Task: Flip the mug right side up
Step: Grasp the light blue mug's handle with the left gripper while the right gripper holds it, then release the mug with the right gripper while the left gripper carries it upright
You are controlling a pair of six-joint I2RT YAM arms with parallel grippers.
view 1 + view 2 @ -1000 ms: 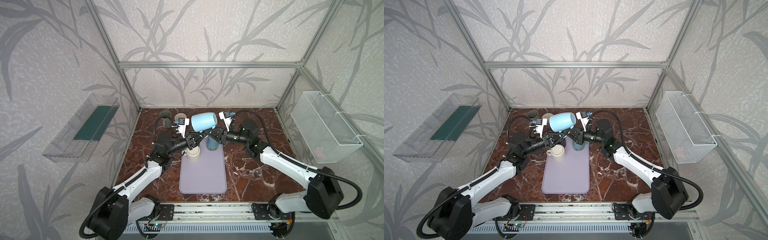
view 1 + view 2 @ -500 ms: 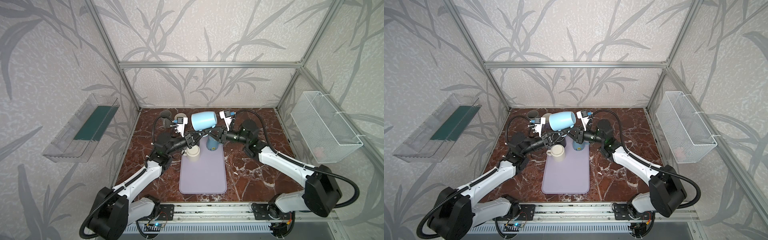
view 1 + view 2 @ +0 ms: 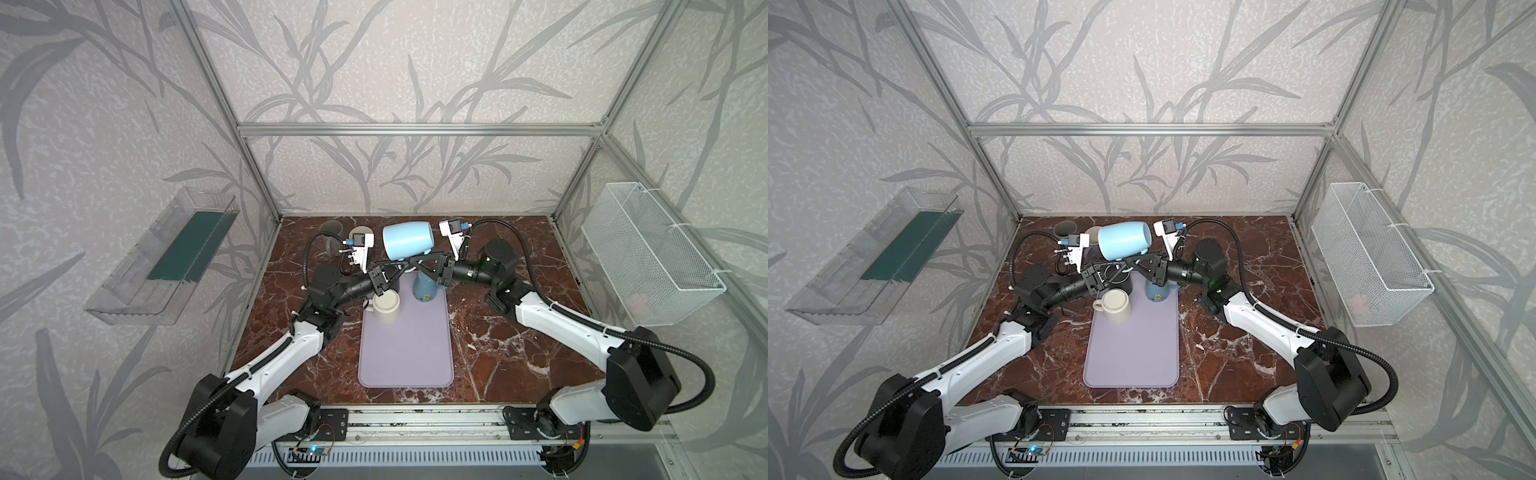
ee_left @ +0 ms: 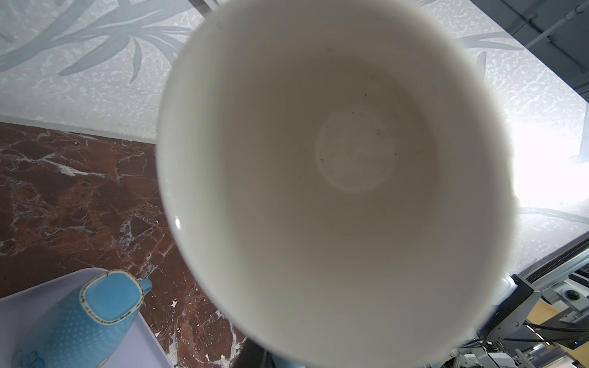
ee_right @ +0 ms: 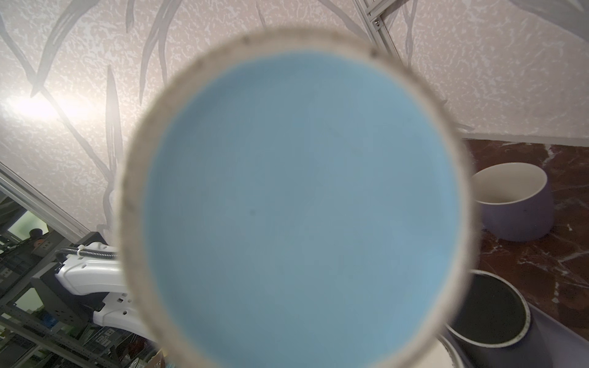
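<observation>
A mug (image 4: pixel 334 191) fills most of the sight, its mouth turned straight at the lens. You look down a pale cream inside to a round floor flecked with a few tiny dark specks. Take its rim as a dial. Off at eight o'clock a blue mug (image 4: pixel 79 325) stands upside down, dotted all over, on the corner of a lilac mat (image 4: pixel 137 350). At nine o'clock spreads the red-brown marble table (image 4: pixel 73 197). From ten round to two runs the leaf-patterned wall (image 4: pixel 95 70), glaring white at three.
</observation>
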